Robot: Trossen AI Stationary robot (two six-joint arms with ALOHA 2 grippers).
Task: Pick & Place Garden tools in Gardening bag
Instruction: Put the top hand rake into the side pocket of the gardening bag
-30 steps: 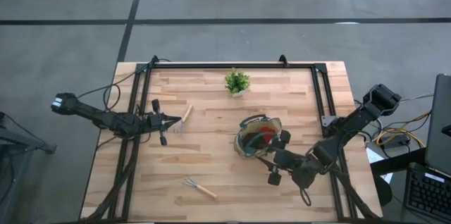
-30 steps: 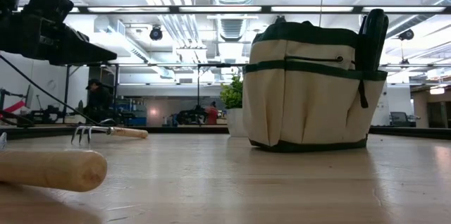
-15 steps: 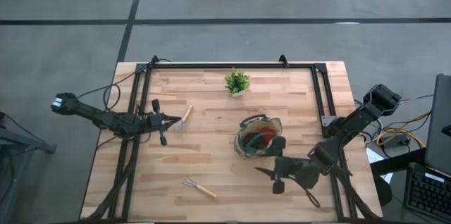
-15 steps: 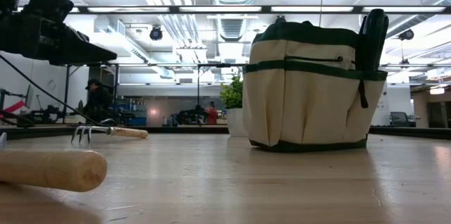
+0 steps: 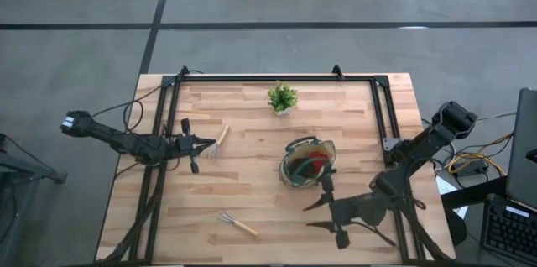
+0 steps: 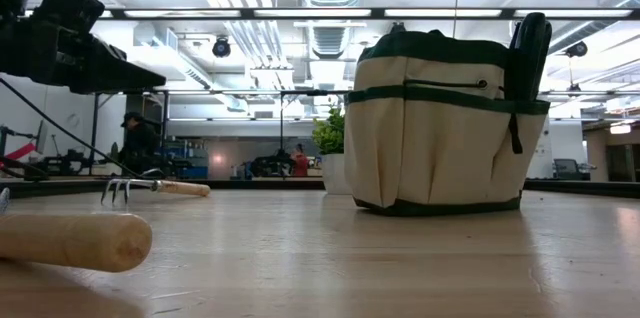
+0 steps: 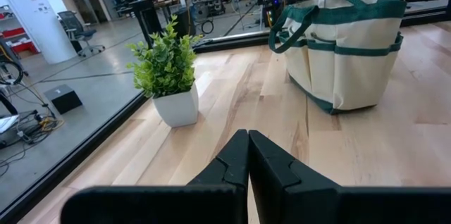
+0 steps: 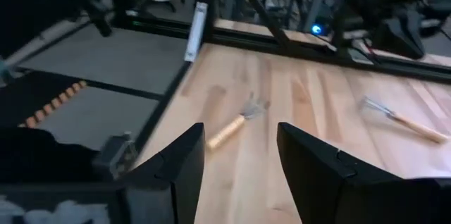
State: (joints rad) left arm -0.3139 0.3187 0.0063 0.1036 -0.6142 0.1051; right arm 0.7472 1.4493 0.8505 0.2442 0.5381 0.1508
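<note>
The khaki gardening bag (image 5: 306, 164) stands upright on its base right of the table's middle, with something red inside. A dark handle (image 6: 528, 53) sticks up at the bag's (image 6: 445, 118) side. One wooden-handled rake (image 5: 218, 143) lies at the left, just in front of my shut left gripper (image 5: 201, 143). A second rake (image 5: 237, 223) lies near the front edge. My right gripper (image 5: 325, 212) hovers open and empty just on the near side of the bag. Its wrist view looks across the table at both rakes (image 8: 236, 122) (image 8: 398, 118).
A small green potted plant (image 5: 283, 97) stands at the far middle of the table. A black frame rail (image 5: 277, 78) runs along the far edge and down both sides. Bare wood lies between the bag and the near rake.
My right gripper has drawn back from the bag toward the table's near edge. It has swung round until it points toward the table's left, and it has moved out of the low view. The bag and the rakes have stayed in place.
</note>
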